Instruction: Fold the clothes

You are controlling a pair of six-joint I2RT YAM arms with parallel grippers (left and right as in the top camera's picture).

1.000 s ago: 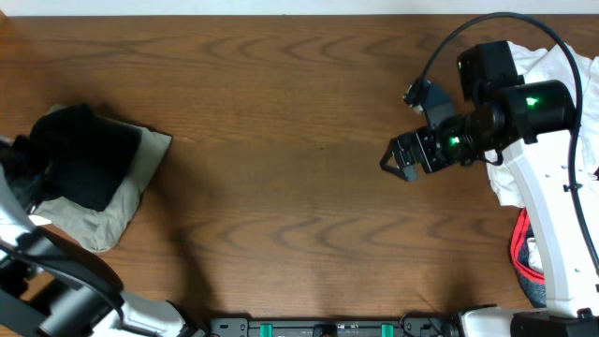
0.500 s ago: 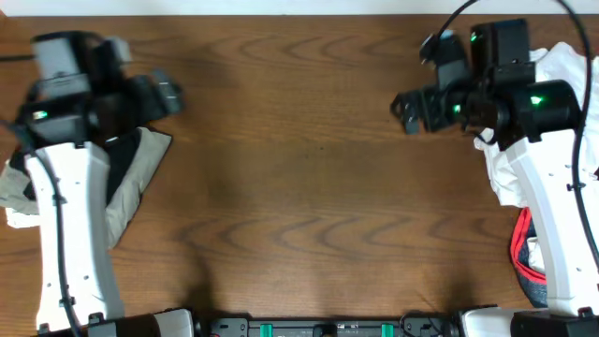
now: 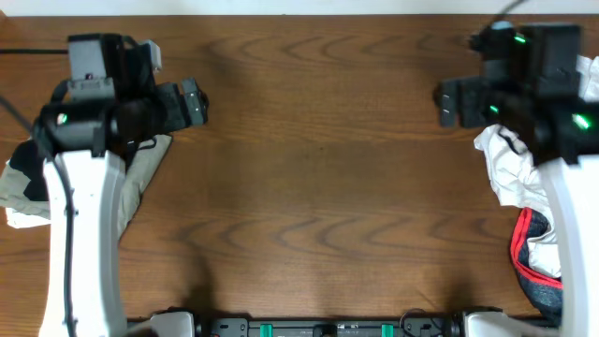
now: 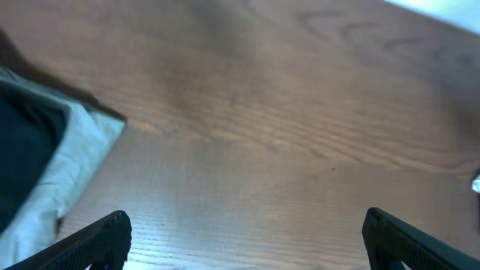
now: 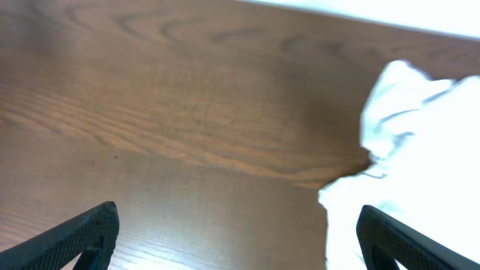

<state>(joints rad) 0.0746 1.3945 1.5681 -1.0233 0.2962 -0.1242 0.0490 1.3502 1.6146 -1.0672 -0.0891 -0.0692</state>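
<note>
A folded stack of clothes lies at the table's left edge: a khaki garment (image 3: 142, 175) with a black one on top, mostly hidden under my left arm. The left wrist view shows the black fabric (image 4: 21, 146) on the pale khaki (image 4: 75, 169) at the far left. My left gripper (image 3: 194, 101) hovers just right of the stack, open and empty, with only bare wood between its fingers (image 4: 101, 238). A crumpled white garment (image 3: 510, 168) lies at the right edge, also seen as white cloth (image 5: 416, 142). My right gripper (image 3: 449, 103) stands open and empty to its left.
A red and grey garment (image 3: 530, 257) lies at the lower right, partly under the right arm. The brown wooden table (image 3: 309, 168) runs between both arms. Its far edge (image 3: 299, 13) meets a white strip at the top.
My left arm has swung up from the lower left corner and now reaches over the folded stack. My right gripper has moved up and to the right, towards the white garment. Both grippers stayed open.
</note>
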